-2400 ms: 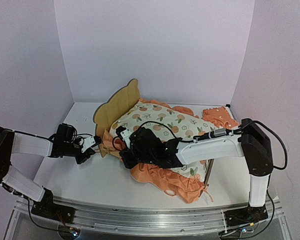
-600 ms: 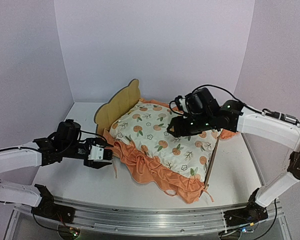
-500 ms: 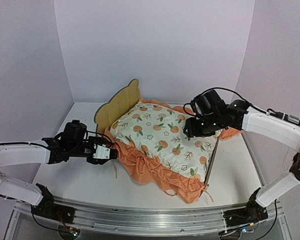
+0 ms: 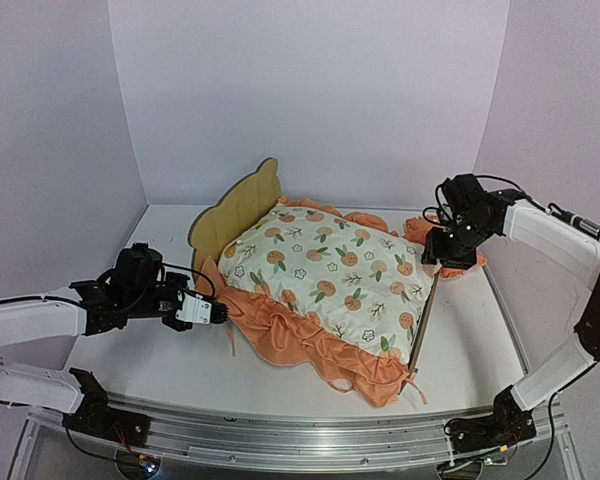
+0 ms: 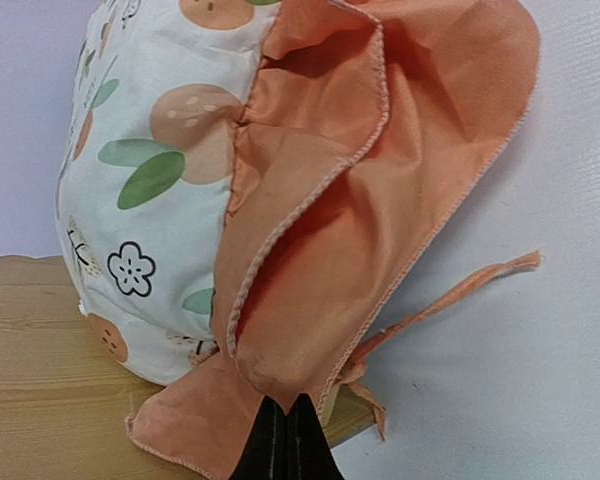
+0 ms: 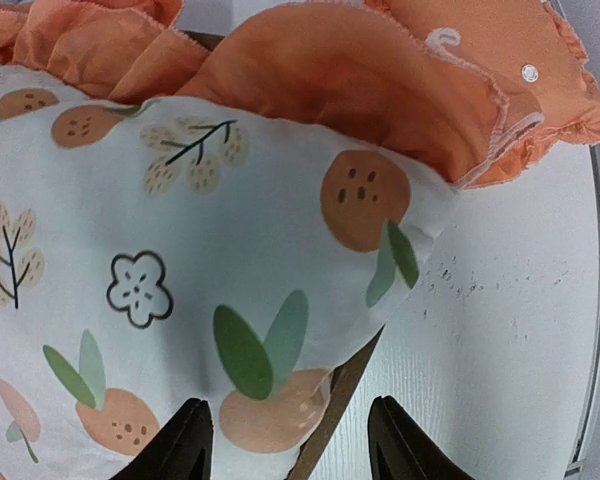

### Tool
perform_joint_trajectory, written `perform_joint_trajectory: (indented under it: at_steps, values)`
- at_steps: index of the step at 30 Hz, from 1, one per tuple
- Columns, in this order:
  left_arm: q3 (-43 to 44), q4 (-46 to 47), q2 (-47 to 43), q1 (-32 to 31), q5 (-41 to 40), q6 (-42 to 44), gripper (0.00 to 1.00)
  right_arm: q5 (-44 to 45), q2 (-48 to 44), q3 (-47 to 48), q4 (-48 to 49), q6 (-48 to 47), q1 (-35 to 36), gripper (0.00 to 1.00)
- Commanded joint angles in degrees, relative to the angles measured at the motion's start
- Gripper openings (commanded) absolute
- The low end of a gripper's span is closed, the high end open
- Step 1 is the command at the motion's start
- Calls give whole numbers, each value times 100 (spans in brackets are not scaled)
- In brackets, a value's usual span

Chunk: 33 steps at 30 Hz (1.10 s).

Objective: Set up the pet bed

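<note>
**Pet bed: pad laid on frame, ruffle and cushion not yet dealt with**

**Location.** The small light plywood pet bed with a scalloped headboard stands mid-way across the white table top. It lies just ahead of the left pincer and below the right pincer.

**Progress.** A white mattress pad printed with oranges lies on the frame and covers the base completely, so the base could not be inspected. In my judgement the frame is placed and the pad is on.

Three items look outstanding:
- The pad's orange ruffle spills over the near side onto the table and is bunched at the corner directly in front of the left pincer.
- The pad corner beneath the right pincer overhangs the thin wooden side rail.
- A small orange ruffle-edged cushion lies off the bed, just beyond the right pincer.

I would rate the job past halfway, with tidying and the cushion left to do.

**Pincers.** The left pincer's fingers are pressed together, with their tips at the lowest fold of the ruffle. The wrist view does not settle whether any cloth is caught between them. The right pincer's fingers stand apart above the pad corner and hold nothing.

**Surface and room.**
- The table top is matte white, with faint dark scuffs on the bare area beside the right pincer.
- A loose orange tie trails across the table top to one side of the left pincer's tips.
- Pale lilac walls close the space on three sides.
- An aluminium rail runs along the near edge, behind both pincers, and carries the arm bases.
</note>
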Motion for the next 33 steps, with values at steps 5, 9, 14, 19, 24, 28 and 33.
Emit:
perform_joint_trajectory:
  at_steps: [5,9,14,19,24,28,33]
  values:
    - [388,-1178,-150,-13,224,-314,15,-491,651,967,-579,-472,-990,55]
    - [850,-2288,-508,-13,1139,-464,53,-949,1189,1482,-589,-727,-1385,55]
    - [1451,-1705,-629,-13,1176,-2511,62,-1568,2180,2798,-621,-1705,-1450,54]
    - [1910,-1141,-459,61,-350,-4572,62,-1644,3022,3477,-716,-2217,-1451,55]
    - [1968,-1625,-161,251,-565,-4887,60,-2238,4012,4116,-1241,-2490,-1451,51]
    - [2055,-1740,16,359,-964,-4710,58,-2474,4270,4379,-1830,-2627,-1453,47]
    - [2371,-1747,360,1004,-997,-4202,57,-2636,3879,3802,-1938,-2904,-1455,44]
